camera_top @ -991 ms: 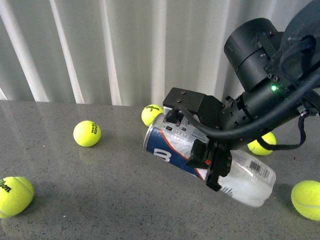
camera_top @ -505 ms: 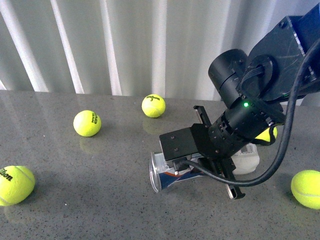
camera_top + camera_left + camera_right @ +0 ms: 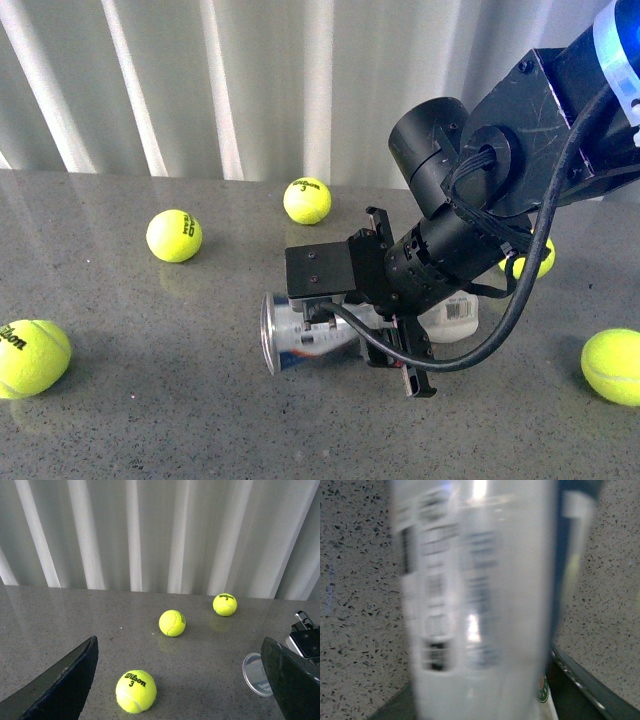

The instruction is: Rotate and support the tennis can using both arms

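Tennis can [image 3: 305, 338] is lying on its side on the bench [image 3: 150, 430], silver rim facing the open stretch of bench, closed end tucked behind the right arm. Right claw [image 3: 398, 305] is clamping the can around mid-body, one finger on each side. The right wrist view is blurred but shows the label filling the gap between the fingers. Left claw [image 3: 179, 645] is hanging wide and empty, off the rim end of the can, well apart from it. Judging the can light and thin-walled: likely flexing if squeezed hard, smooth enough to slip or roll. The metal rim looks like the stiffest place for the second hold. Off the rim end the bench is lying bare. The nearest tennis balls [image 3: 173, 236] are sitting well apart from the can, another [image 3: 307, 200] beyond it toward the white backdrop, and one more is peeking out just behind the closed end. No front bench edge is showing.
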